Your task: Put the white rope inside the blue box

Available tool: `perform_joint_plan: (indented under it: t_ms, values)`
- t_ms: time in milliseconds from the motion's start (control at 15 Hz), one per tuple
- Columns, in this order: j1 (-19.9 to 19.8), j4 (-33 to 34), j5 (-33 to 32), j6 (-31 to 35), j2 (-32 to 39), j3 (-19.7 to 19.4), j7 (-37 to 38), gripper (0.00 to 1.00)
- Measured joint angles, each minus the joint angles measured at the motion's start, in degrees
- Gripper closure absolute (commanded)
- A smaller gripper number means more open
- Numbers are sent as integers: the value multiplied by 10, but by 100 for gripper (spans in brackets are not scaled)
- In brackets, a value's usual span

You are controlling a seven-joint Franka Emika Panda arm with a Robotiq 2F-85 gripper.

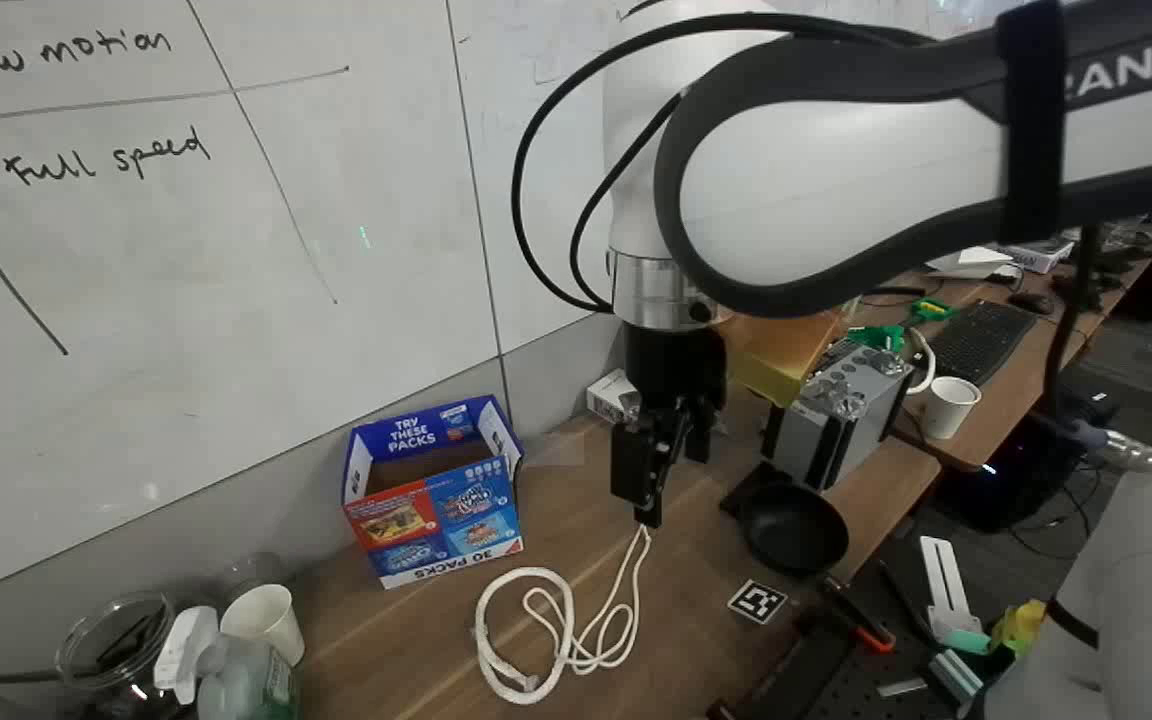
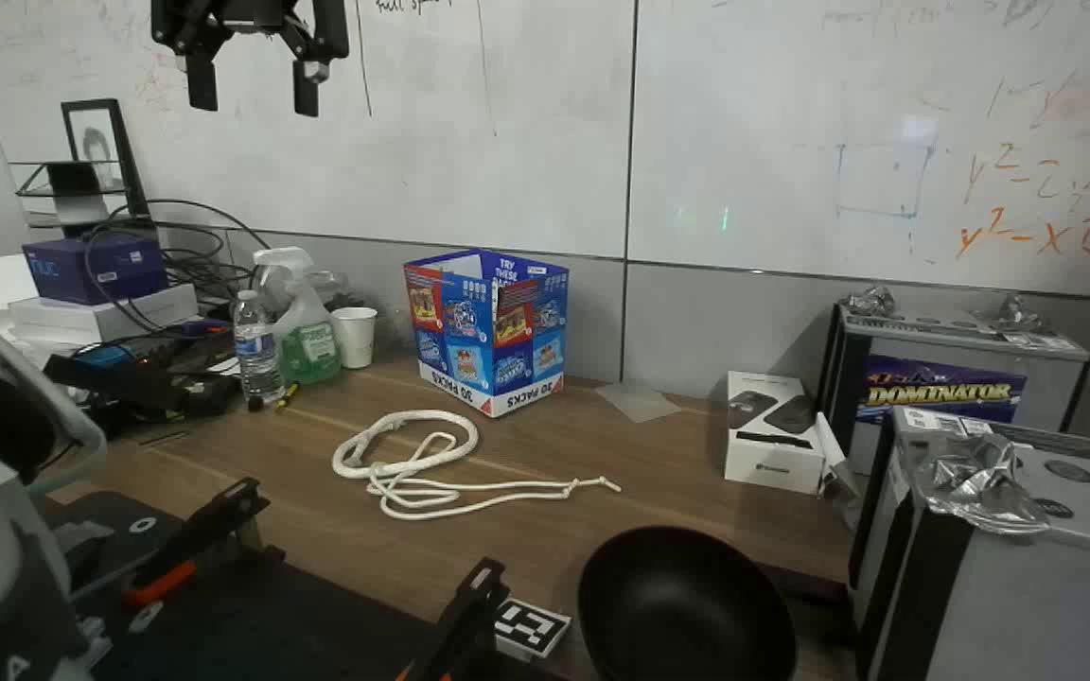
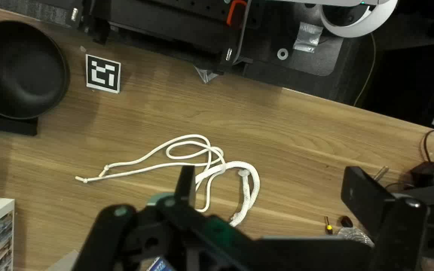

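Observation:
The white rope lies loosely looped on the wooden table, with a thick part and two thin knotted ends. It also shows in an exterior view and in the wrist view. The blue box, an open-topped snack carton, stands upright against the whiteboard wall. It also shows in an exterior view; only a corner shows in the wrist view. My gripper is open and empty, high above the table. In the wrist view its fingers are wide apart, with the rope below and towards the left finger.
A black pan and a marker card lie at the near edge. A white product box and grey metal units stand on one side. A spray bottle, water bottle and paper cup stand beside the blue box.

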Motion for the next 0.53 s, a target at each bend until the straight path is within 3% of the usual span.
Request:
perform_joint_plan:
  t_ms: [533]
  values:
    - [-2,-4,-1,4,-1,0,4,0]
